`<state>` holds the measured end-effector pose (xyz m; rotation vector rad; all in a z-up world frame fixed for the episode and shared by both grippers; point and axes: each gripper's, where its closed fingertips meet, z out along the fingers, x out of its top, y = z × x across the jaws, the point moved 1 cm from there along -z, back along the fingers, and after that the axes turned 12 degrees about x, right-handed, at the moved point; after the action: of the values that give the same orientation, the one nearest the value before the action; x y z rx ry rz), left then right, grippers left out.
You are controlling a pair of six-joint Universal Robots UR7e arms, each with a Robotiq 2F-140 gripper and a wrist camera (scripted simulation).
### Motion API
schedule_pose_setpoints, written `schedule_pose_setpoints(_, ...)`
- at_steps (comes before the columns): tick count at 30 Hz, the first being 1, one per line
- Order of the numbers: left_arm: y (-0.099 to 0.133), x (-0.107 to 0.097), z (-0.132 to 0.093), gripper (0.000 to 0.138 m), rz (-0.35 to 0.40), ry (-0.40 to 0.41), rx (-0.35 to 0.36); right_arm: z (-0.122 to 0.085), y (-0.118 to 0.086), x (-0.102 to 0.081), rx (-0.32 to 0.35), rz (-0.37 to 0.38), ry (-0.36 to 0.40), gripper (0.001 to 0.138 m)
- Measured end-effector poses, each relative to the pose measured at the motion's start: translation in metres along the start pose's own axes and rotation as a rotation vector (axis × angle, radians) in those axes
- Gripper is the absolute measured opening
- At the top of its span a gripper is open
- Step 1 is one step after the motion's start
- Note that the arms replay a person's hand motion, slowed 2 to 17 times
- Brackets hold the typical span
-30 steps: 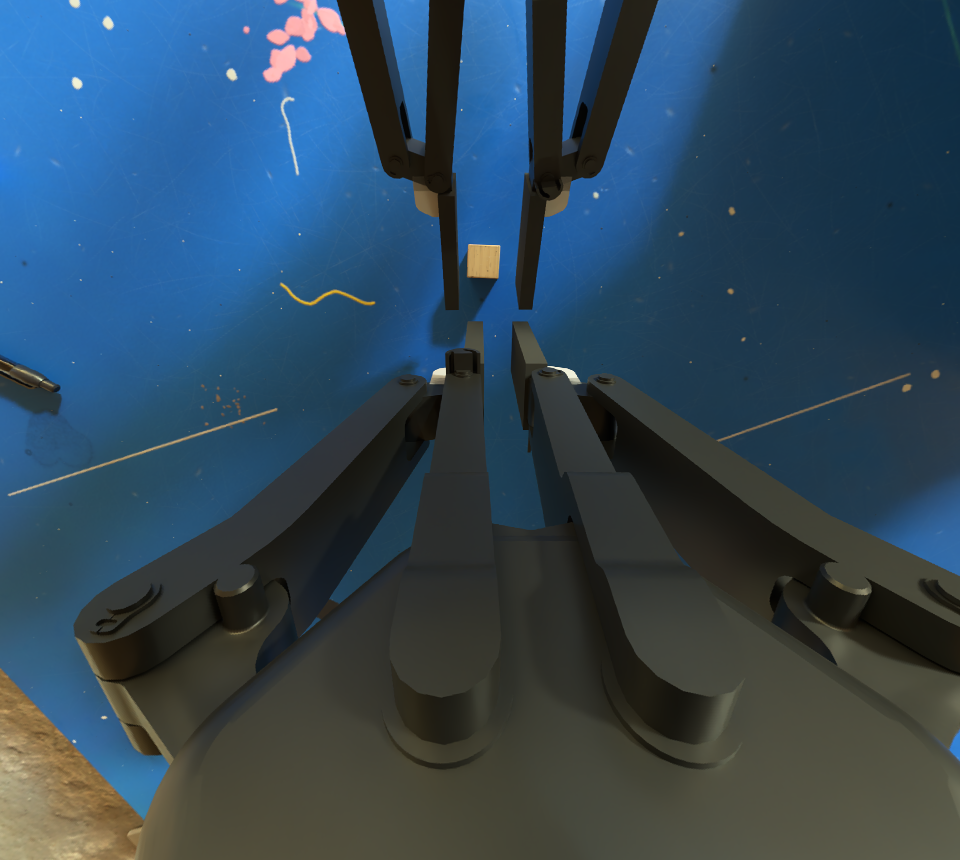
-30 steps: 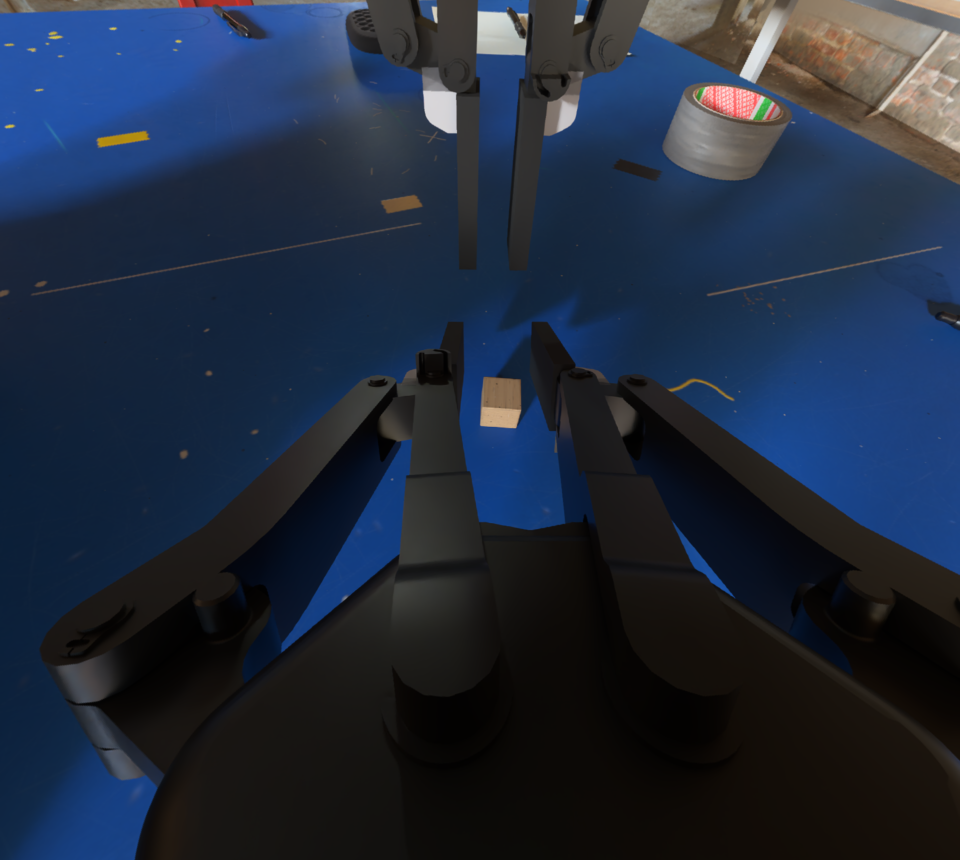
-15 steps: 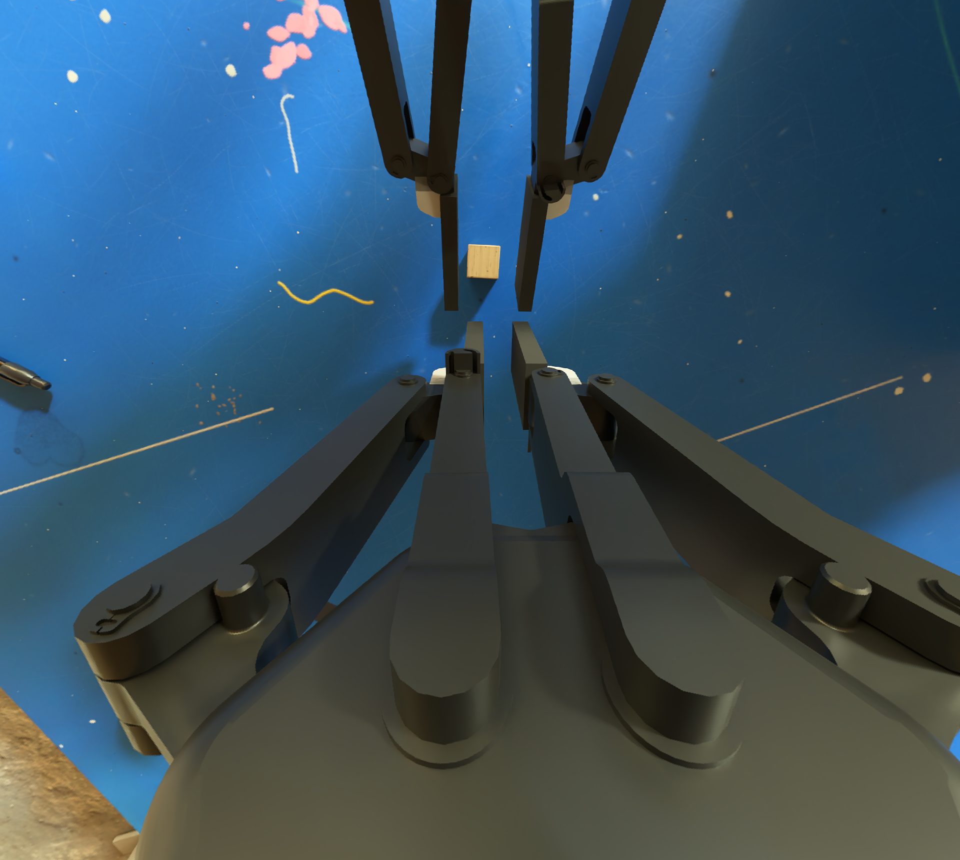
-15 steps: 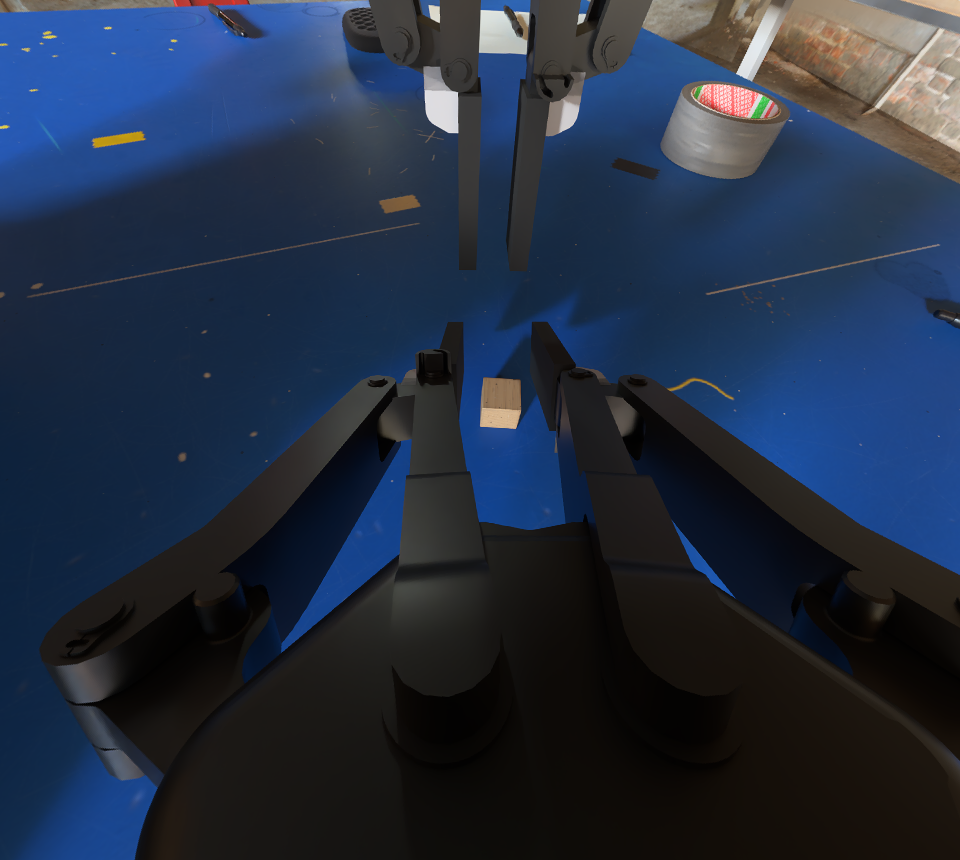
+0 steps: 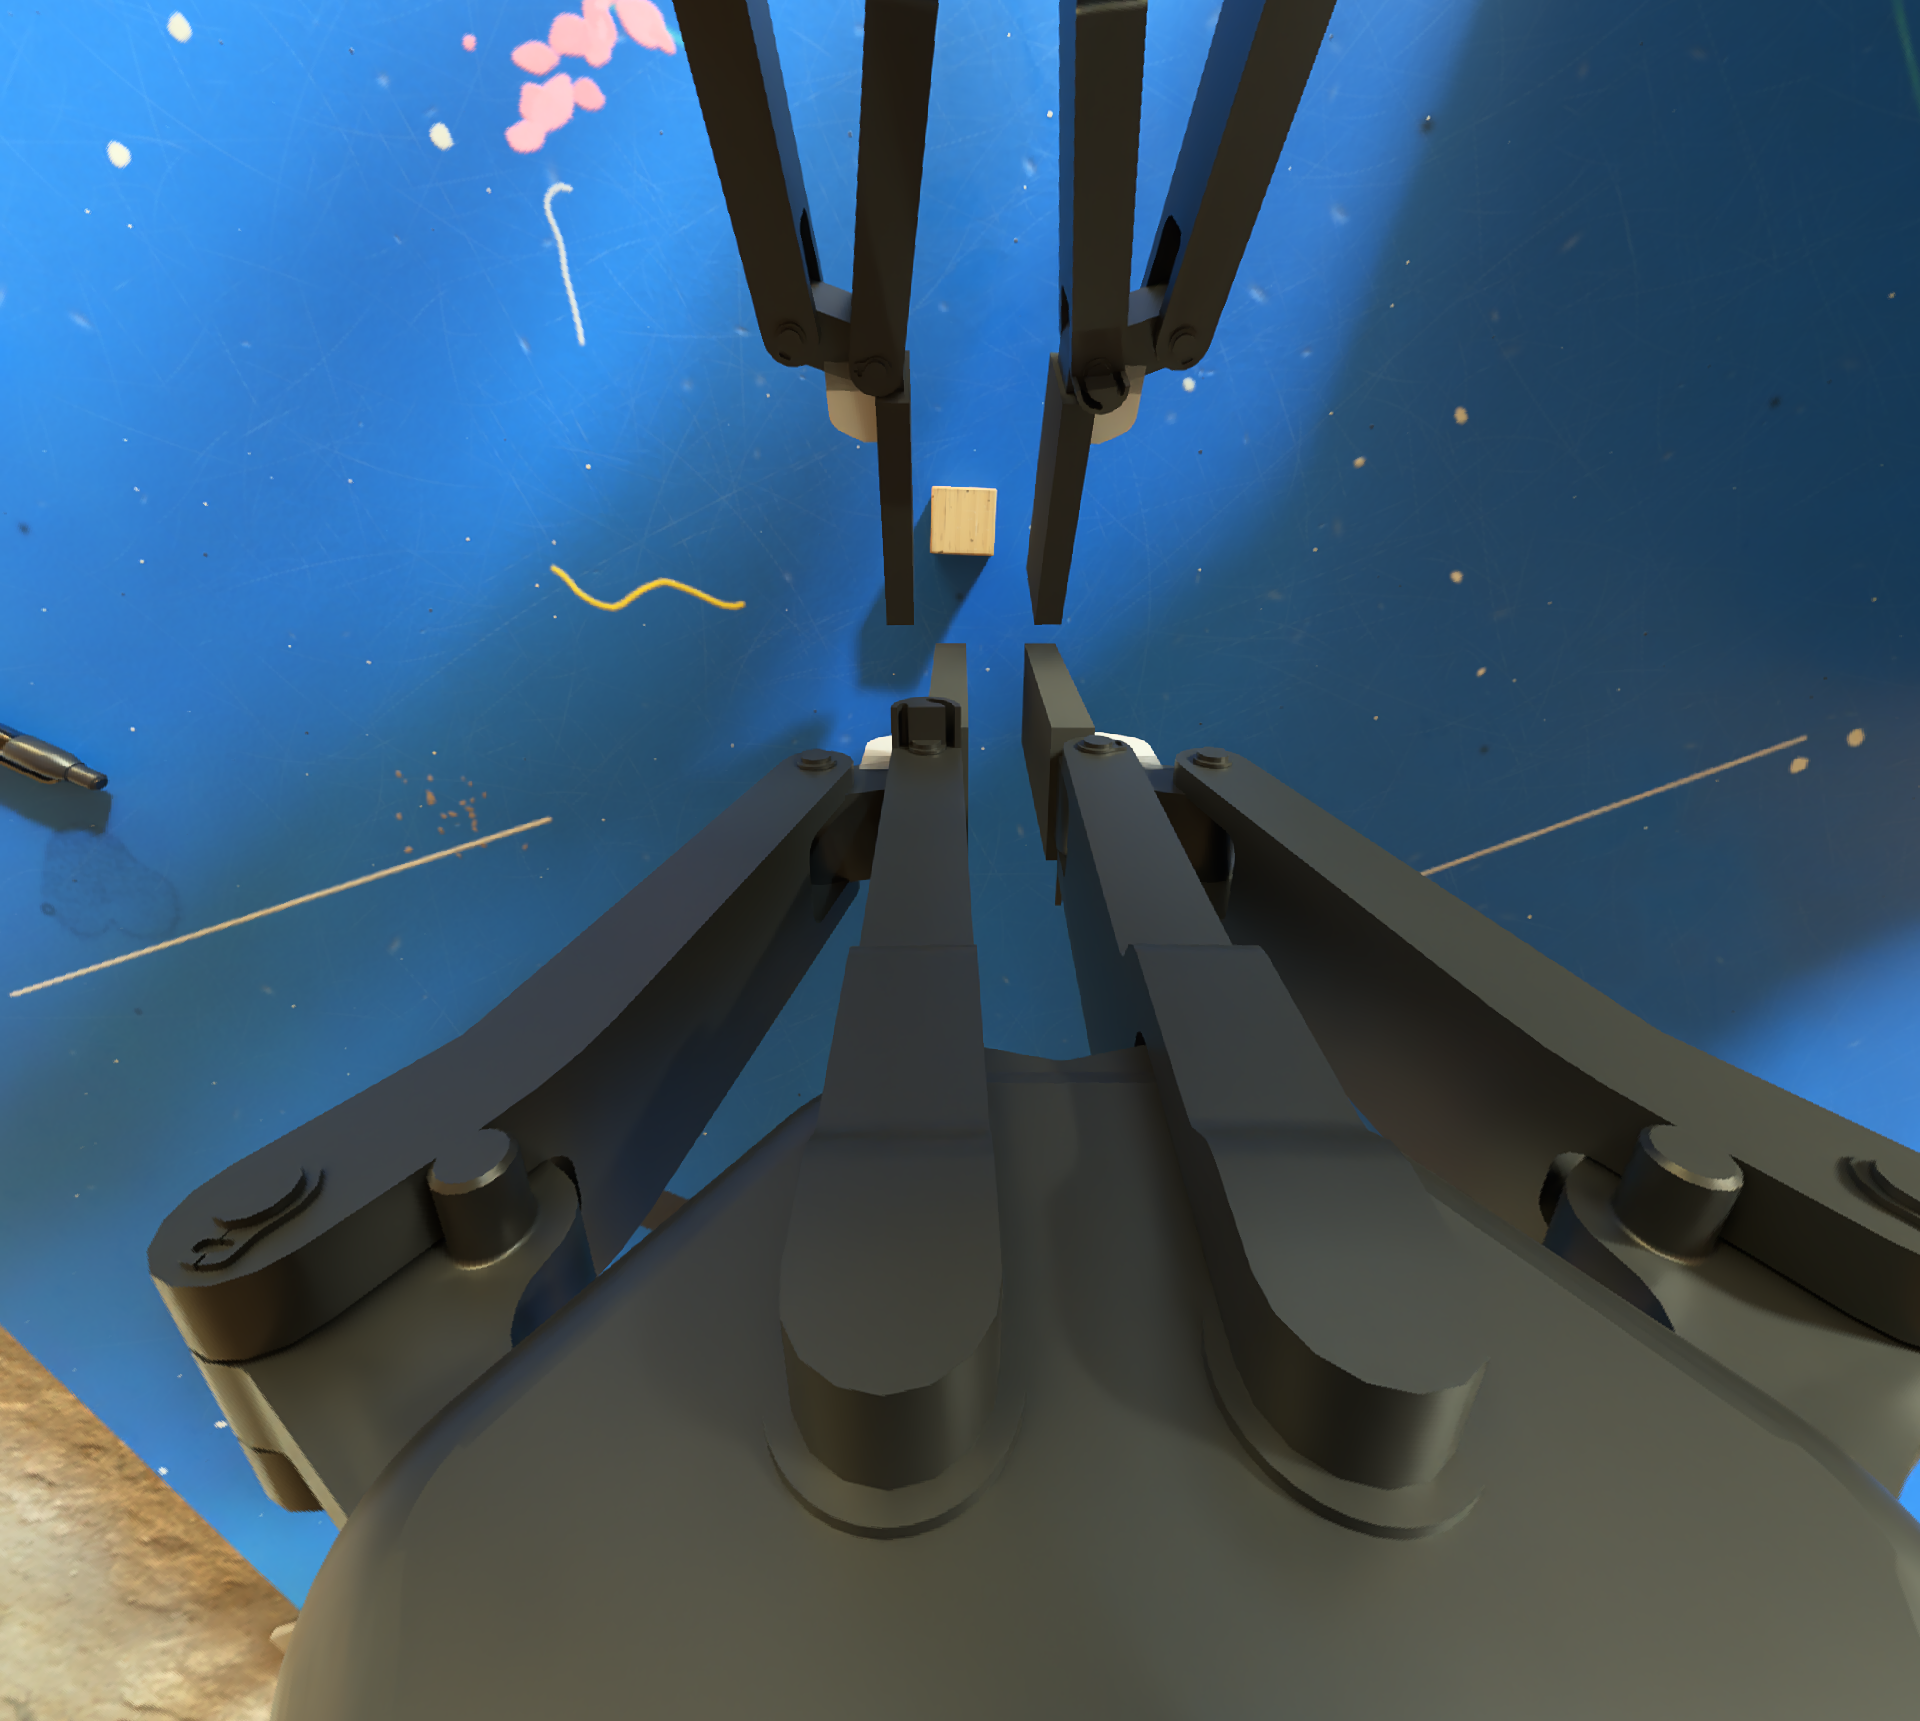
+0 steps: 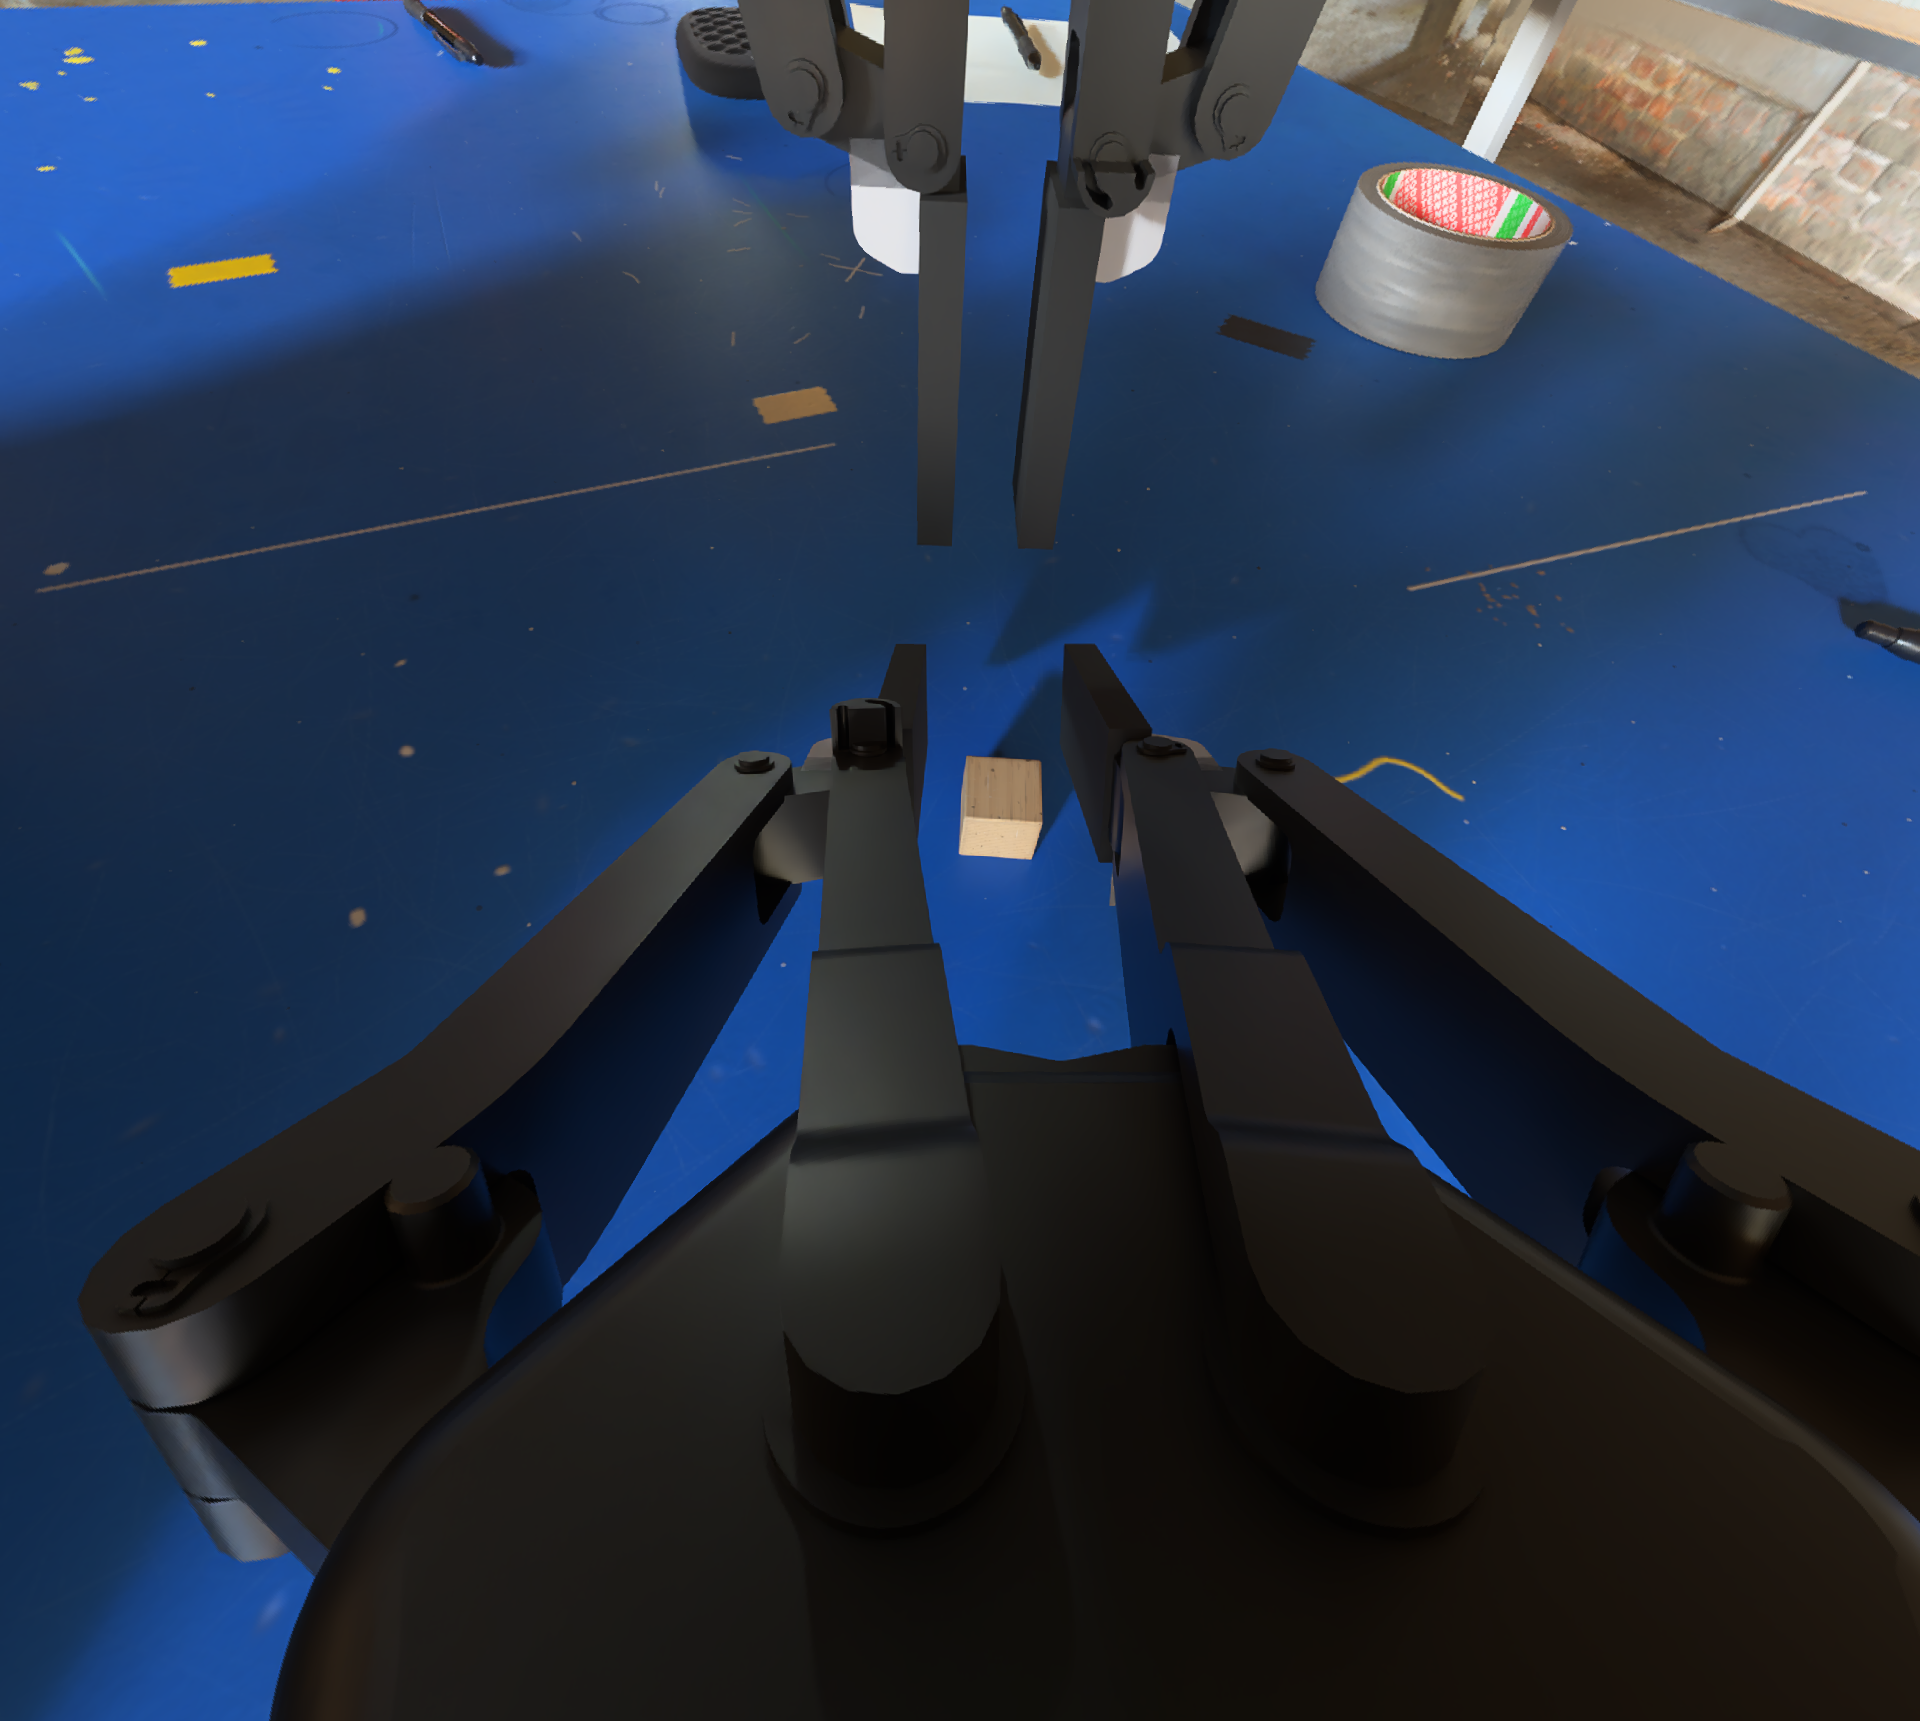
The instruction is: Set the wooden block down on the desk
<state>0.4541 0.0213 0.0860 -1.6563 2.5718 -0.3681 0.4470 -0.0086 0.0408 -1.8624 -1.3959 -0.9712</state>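
A small wooden block (image 6: 1001, 807) lies on the blue desk (image 6: 416, 736), its shadow joined to it. In the right wrist view it shows below the gap of my right gripper (image 6: 995, 669), which is open and does not touch it. The left wrist view shows the block (image 5: 963, 520) on the desk (image 5: 1455, 217) under the right gripper (image 5: 971, 617). My left gripper (image 5: 992, 669) faces the right one tip to tip, a short gap apart. It is empty, with a narrow gap between its fingers. It also shows in the right wrist view (image 6: 985, 539).
A grey tape roll (image 6: 1439, 263) stands far right. A white sheet of paper and a black perforated object (image 6: 717, 45) lie beyond the left gripper. Pens lie near the desk's edges (image 6: 447, 30) (image 5: 52, 762). A yellow string (image 5: 644, 593) lies near the block. The desk's edge (image 5: 156, 1422) runs lower left.
Both views have drifted only very slightly. The block lies in the same place and both grippers keep the same opening.
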Motion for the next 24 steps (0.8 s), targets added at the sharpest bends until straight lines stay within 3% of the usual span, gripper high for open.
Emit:
schedule_pose_setpoints(8,-0.0001,-0.0008,-0.0003,0.015,-0.012,0.051,0.001,0.0005,0.0001,0.0,0.004,0.009,-0.001,0.035)
schedule_pose_setpoints(24,0.001,0.0006,0.0,0.015,0.032,-0.006,0.004,0.0019,0.0001,0.0001,-0.002,0.008,-0.023,0.036)
